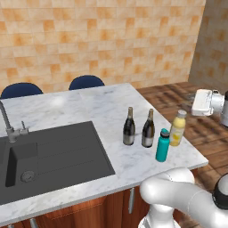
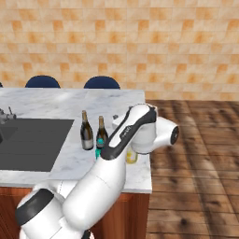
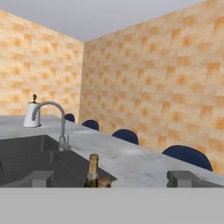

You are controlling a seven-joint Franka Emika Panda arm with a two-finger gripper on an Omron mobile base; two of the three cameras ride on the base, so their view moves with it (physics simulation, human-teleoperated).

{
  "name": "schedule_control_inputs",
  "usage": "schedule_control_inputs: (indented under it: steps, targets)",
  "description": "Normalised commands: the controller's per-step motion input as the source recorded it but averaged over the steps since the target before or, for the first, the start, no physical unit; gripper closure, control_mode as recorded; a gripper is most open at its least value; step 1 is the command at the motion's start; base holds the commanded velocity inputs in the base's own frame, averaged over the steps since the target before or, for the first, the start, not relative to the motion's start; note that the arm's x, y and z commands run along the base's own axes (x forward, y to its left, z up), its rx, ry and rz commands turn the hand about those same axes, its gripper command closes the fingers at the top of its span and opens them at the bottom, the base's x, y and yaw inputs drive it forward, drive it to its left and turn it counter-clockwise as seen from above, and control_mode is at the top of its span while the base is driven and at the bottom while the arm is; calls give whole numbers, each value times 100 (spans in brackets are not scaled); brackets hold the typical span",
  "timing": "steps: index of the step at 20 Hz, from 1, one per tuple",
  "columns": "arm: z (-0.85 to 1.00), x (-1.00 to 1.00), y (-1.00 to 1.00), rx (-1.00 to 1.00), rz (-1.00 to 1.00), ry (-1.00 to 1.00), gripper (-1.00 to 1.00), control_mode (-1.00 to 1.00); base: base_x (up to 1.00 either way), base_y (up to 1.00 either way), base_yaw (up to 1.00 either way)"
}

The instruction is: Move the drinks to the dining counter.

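Left base view: standing in a cluster near the right front corner of the wide white-grey marble island counter [image 1: 102, 104], two dark glass wine bottles [image 1: 128, 127] [image 1: 148, 129], a teal bottle with teal cap [image 1: 163, 145] and a yellow bottle with white cap [image 1: 177, 128]; leaving bare marble behind them; reaching out past the counter's right edge, the white hand.

Right base view: bending across the counter's right end, hiding most of the teal and yellow bottles.

Hand view: looking level along the marble, wine-bottle necks rising between the spread fingertips [image 3: 41, 176] of the gripper [image 3: 112, 178], pinching nothing; lying left, the black inset sink [image 3: 26, 153] and thin metal tap [image 3: 57, 120].
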Motion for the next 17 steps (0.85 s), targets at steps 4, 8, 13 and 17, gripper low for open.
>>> schedule_control_inputs:
  steps: [4, 8, 13, 17]
  targets:
    - [42, -95, -1, 0, 0, -23, -100, -100, 0, 0, 0]
    - [37, -100, -1, 0, 0, -28, -100, -100, 0, 0, 0]
    - [49, -100, 0, -1, 0, -28, -100, -100, 0, 0, 0]
    - [44, -100, 0, -2, 0, -24, -100, -100, 0, 0, 0]
